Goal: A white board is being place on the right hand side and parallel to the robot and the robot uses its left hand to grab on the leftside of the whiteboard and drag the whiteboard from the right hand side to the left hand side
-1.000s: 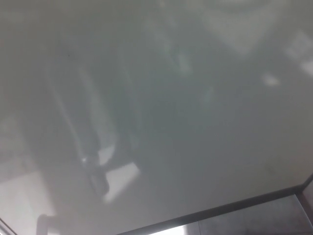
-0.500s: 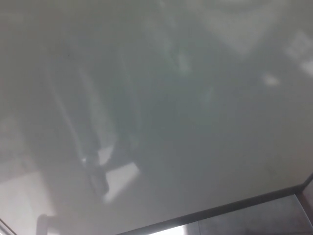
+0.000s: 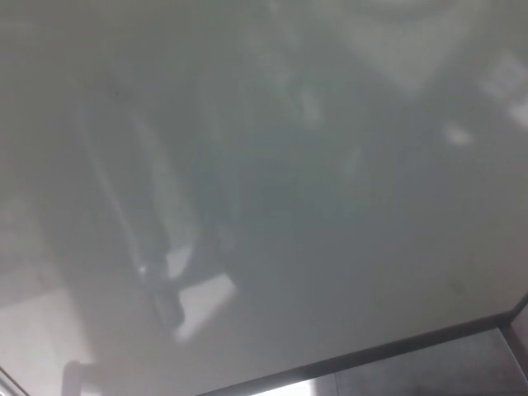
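The whiteboard [image 3: 272,190] fills almost the whole head view, a pale grey glossy face with dim reflections on it. Its dark lower frame edge [image 3: 388,351] runs slanting from bottom centre up to the right corner. A blurred dark shape, reflected in the board, shows at lower left. Neither of my hands shows directly in the view.
A strip of grey floor [image 3: 437,371] shows below the board's frame at bottom right, with a bright patch by the bottom edge. A thin light edge crosses the bottom left corner.
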Robot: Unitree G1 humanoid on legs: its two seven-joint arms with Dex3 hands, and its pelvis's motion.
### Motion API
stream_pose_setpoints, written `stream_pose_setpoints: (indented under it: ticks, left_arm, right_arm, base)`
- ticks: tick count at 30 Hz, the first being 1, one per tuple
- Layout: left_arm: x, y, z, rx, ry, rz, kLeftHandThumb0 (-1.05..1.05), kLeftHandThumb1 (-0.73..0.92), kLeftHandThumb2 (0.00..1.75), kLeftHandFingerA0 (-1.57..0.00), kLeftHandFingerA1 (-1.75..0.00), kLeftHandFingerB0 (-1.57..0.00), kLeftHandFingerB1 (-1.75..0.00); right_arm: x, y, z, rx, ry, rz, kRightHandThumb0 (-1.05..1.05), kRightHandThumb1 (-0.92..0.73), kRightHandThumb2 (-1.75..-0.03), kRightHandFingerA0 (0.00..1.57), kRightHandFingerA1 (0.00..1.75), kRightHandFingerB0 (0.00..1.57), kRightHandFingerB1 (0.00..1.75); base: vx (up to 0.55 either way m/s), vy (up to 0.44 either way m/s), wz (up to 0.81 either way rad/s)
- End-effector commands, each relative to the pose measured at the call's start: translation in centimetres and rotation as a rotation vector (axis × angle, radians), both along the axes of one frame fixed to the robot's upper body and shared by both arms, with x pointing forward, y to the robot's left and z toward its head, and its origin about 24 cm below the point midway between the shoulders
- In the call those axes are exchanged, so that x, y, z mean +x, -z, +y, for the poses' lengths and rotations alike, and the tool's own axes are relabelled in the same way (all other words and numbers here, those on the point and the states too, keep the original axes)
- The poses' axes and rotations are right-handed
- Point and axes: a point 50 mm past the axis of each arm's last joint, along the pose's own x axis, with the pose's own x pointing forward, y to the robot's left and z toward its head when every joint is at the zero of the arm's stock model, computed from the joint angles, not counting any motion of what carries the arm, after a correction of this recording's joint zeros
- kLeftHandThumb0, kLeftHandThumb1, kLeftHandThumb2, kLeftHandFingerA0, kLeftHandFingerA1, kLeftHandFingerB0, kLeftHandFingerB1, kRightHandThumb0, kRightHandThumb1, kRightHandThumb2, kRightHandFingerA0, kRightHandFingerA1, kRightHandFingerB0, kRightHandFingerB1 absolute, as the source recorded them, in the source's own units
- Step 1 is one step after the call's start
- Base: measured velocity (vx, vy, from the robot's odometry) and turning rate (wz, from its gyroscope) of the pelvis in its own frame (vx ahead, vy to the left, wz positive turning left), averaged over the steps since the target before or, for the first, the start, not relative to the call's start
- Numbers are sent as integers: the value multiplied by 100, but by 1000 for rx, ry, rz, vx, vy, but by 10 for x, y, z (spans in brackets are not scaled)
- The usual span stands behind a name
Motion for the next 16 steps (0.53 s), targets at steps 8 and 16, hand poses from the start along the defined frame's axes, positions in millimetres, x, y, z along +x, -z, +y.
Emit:
stream_pose_setpoints:
  ticks: [8, 16]
  left_arm:
    - [2, -3, 3, 17, 8, -5, -70, 86, 107, 0, -15, 0, -14]
    - [0, -4, 3, 43, 54, 2, -70, 86, 108, 0, -15, 0, -15]
  right_arm:
    - [2, -3, -7, -19, 10, -11, -62, -71, -91, 23, 45, 10, 40]
    - [1, -3, -7, -16, 10, -7, -61, -71, -90, 23, 45, 10, 39]
  base:
    - [0, 0, 0]
    - [0, 0, 0]
